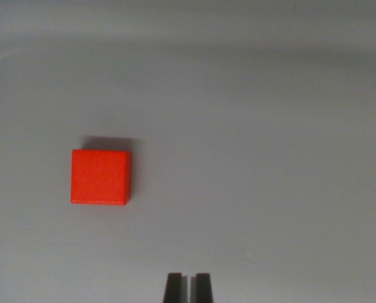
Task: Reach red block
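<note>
Nearest the camera, the gripper showed only as two dark fingertips at the bottom edge of the wrist view. The fingertips stood almost together, with a thin slit between them, and nothing was held in that slit. The gripper therefore read as closed or very nearly closed, and empty.

All positions below are given relative to the red block. The block lay flat on the plain grey table. The gripper sat below the block and toward the wrist view's right, well apart from it, with bare table between the two. A narrow shadow lay along the block's upper edge.

Task progress: the reach was judged incomplete. The block was in view and unobstructed, but the fingertips were not touching it and were not lined up over it. The remaining work appeared to be a move toward the wrist view's left and upward in the picture until the fingertips met or straddled the block.

Orientation: the block's visible top face was close to square, so no clear long axis could be given. Its edges ran nearly parallel to the picture's edges, with little or no rotation.
</note>
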You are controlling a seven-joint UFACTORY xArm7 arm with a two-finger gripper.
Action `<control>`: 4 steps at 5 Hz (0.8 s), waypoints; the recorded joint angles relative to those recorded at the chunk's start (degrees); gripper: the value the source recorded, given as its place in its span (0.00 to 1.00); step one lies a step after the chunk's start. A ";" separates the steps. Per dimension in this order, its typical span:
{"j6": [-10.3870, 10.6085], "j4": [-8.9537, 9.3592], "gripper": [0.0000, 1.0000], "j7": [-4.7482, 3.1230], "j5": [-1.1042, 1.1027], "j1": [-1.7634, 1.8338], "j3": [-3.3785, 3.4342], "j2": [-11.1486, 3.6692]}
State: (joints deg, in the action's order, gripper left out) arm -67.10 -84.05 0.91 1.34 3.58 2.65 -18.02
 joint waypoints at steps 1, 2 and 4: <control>0.00 0.00 0.00 0.00 0.00 0.00 0.00 0.00; 2.56 0.44 0.00 -0.16 -0.11 0.46 0.37 -1.93; 5.21 0.90 0.00 -0.33 -0.22 0.94 0.75 -3.93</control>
State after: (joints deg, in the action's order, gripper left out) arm -61.89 -83.15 0.58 1.12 4.52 3.40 -21.95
